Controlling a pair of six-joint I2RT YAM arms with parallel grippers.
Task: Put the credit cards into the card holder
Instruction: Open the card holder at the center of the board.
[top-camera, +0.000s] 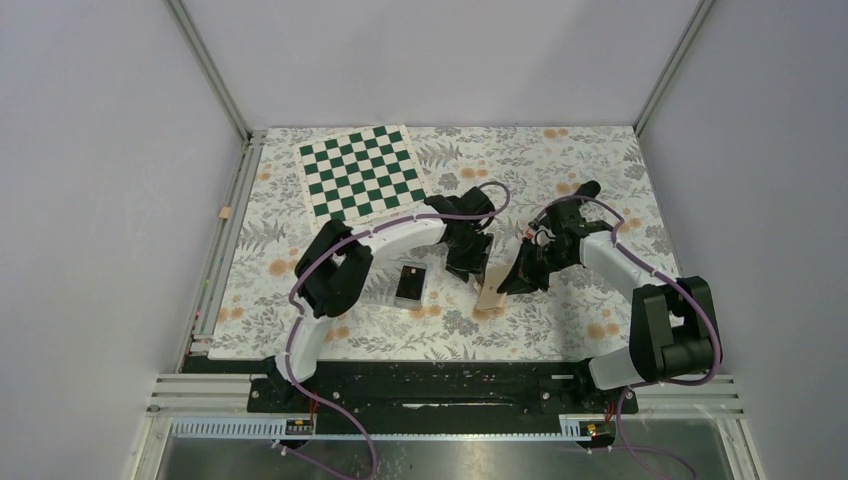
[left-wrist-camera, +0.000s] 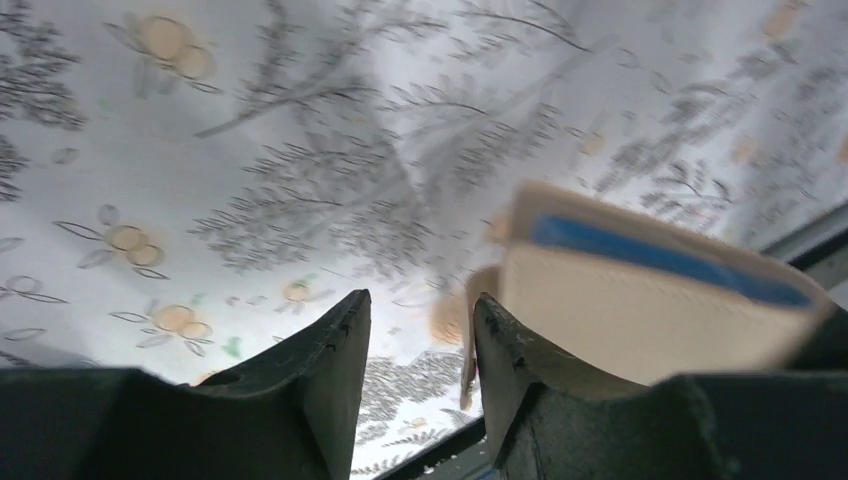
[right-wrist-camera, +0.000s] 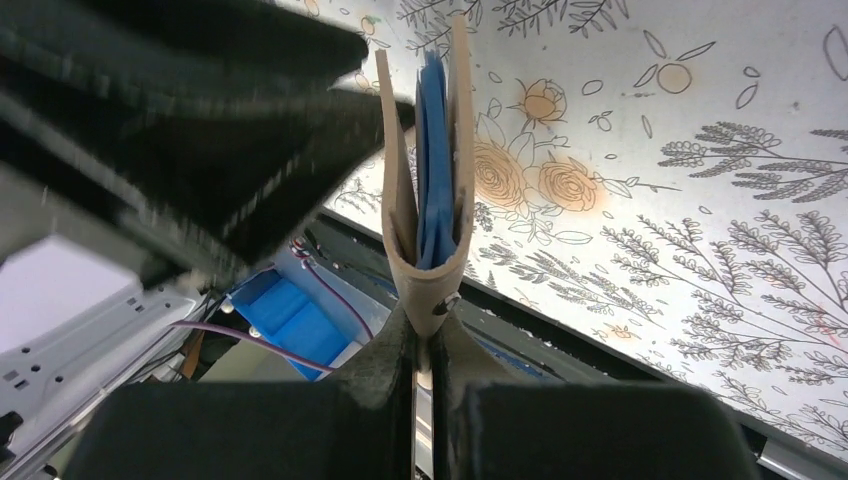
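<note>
The left wrist view is blurred, and its own finger hides part of the card holder (left-wrist-camera: 650, 300). The right gripper (right-wrist-camera: 425, 365) jaws clench the holder's fold, holding it on edge; only blue lining shows between its leaves. The left gripper (left-wrist-camera: 420, 340) jaws stand released at the holder's nine o'clock. Farther toward nine, one credit card (top-camera: 409, 284) lies flat.

The top external view looks steeply down from above the near edge, taking in the whole surface (top-camera: 560, 330). The wrist views sit close behind the left end effector (left-wrist-camera: 420, 370) and right end effector (right-wrist-camera: 422, 345), facing the surface past the fingers. All three share the card holder (top-camera: 497, 282), very near in both wrist views.
</note>
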